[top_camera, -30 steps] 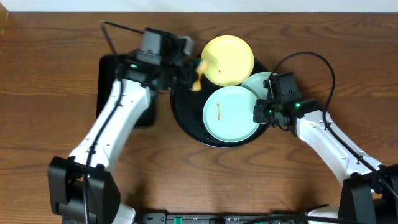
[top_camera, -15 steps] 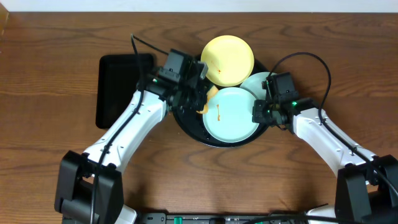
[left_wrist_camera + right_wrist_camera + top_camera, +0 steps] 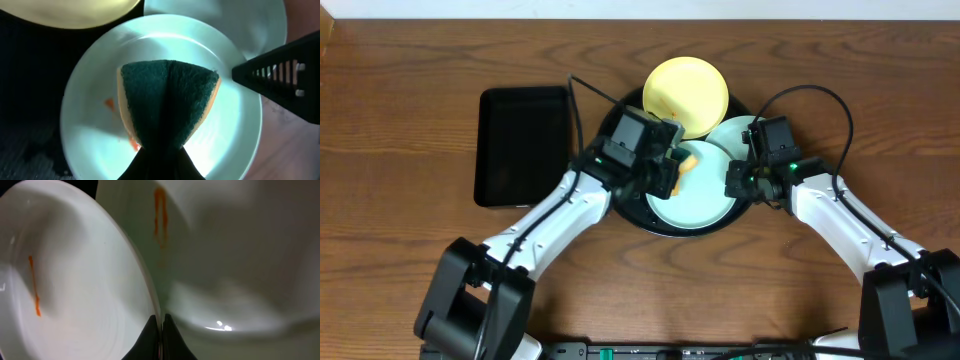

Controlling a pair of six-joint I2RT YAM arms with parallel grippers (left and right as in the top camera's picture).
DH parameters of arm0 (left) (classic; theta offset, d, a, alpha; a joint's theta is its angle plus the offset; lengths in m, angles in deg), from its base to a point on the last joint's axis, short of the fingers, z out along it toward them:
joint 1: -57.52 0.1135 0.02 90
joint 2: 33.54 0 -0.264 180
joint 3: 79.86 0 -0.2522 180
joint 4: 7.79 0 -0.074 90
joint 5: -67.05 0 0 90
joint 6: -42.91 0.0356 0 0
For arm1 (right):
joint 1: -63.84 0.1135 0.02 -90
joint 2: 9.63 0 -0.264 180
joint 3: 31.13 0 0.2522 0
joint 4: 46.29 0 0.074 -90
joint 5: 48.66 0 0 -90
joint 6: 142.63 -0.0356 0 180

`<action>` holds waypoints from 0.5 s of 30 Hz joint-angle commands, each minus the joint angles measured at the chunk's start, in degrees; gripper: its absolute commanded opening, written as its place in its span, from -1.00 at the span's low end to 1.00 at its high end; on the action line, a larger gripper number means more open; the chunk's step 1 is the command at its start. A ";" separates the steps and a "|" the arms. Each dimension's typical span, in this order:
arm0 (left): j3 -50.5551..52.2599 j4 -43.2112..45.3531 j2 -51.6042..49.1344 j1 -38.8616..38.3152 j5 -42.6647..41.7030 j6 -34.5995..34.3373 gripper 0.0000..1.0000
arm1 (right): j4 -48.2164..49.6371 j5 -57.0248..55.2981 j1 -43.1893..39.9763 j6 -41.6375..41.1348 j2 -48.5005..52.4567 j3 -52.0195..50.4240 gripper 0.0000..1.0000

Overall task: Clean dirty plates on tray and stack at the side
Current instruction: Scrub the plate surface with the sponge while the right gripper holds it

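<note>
Three plates lie on the round black tray (image 3: 616, 196): a pale yellow plate (image 3: 688, 93) at the back, a teal plate (image 3: 705, 197) in front and a second teal plate (image 3: 735, 133) partly under it. My left gripper (image 3: 677, 165) is shut on a green and yellow sponge (image 3: 167, 97) held over the front teal plate (image 3: 90, 105), beside orange smears (image 3: 109, 103). My right gripper (image 3: 161, 325) is shut on the rim of the front teal plate (image 3: 75, 280), which has an orange streak (image 3: 34, 287). The other teal plate (image 3: 225, 255) behind it also has a streak.
A rectangular black tray (image 3: 520, 145) lies on the wooden table (image 3: 400, 150) left of the round tray. My left arm reaches over the round tray's left side. A cable loops above my right arm.
My left gripper has carried the sponge from beside the yellow plate rightward and forward onto the front teal plate. My right gripper has stayed on that plate's rim.
</note>
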State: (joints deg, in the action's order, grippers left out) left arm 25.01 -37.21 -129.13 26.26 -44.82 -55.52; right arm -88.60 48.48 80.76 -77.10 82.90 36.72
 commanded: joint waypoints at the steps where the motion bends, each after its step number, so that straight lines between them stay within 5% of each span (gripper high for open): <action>1: 2.67 2.14 0.11 -1.09 3.54 1.11 -0.85 | 0.07 2.32 -0.35 -2.56 -0.15 0.48 -0.98; 15: 13.22 16.17 0.11 -1.22 3.52 1.09 -0.85 | 0.90 2.36 0.79 -2.54 -0.15 0.48 -0.98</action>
State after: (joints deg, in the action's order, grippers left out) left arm 36.95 -22.85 -129.13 25.14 -41.85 -54.88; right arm -87.86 49.96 80.96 -78.80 82.90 36.72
